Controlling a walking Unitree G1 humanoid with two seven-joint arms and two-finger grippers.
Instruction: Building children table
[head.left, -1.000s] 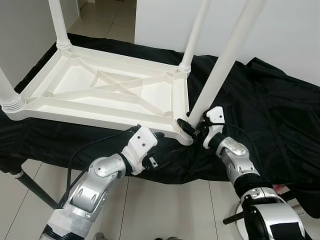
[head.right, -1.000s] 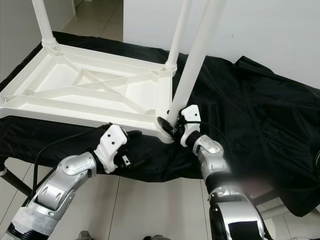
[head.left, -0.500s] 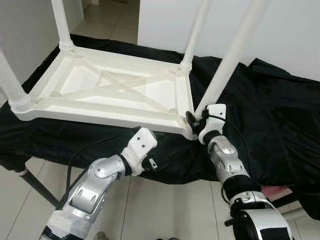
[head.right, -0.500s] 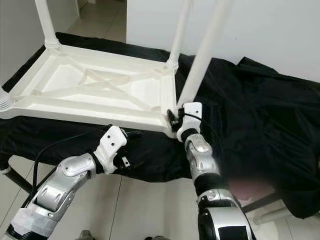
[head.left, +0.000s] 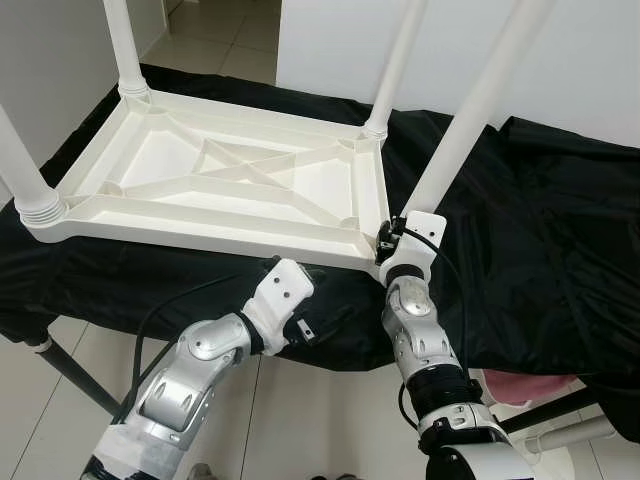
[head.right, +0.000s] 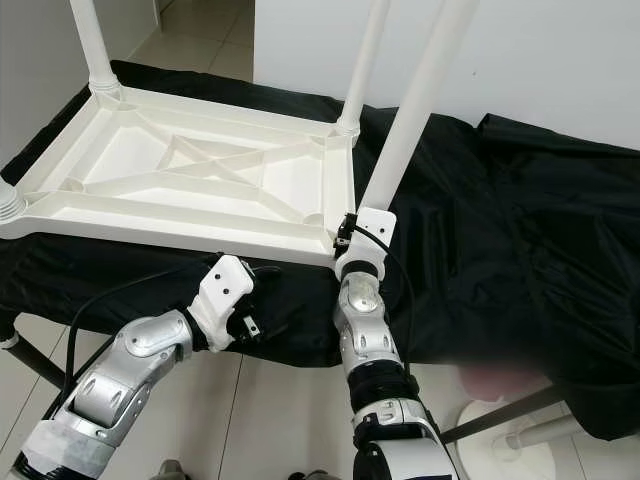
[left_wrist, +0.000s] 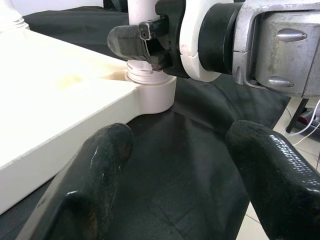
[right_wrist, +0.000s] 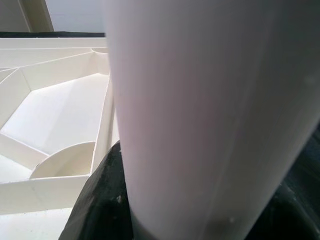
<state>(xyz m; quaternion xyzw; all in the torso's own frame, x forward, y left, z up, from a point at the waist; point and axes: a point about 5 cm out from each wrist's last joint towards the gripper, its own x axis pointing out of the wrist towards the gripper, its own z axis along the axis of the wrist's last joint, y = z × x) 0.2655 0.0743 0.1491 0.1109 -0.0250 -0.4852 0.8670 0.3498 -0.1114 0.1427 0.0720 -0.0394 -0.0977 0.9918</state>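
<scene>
**Fourth leg being seated at the near right corner**

The upturned tabletop (head.left: 230, 185) lies on the black cloth (head.left: 540, 230) with three legs standing. The right gripper (head.left: 392, 238) clamps the fourth leg (head.left: 470, 115) at its corner socket; final tightening probably remains. The left gripper (left_wrist: 175, 170) hovers beside the near edge, jaws wide, empty.

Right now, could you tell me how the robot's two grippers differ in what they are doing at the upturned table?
The right gripper is clamped on the base of the near-right table leg; the left gripper holds nothing.

The right gripper's jaws are shut round the leg; the left gripper's jaws stand open.

The right gripper reaches the corner socket; the left gripper hovers over the black cloth beside the tabletop.

Both are at the table's near edge.
</scene>
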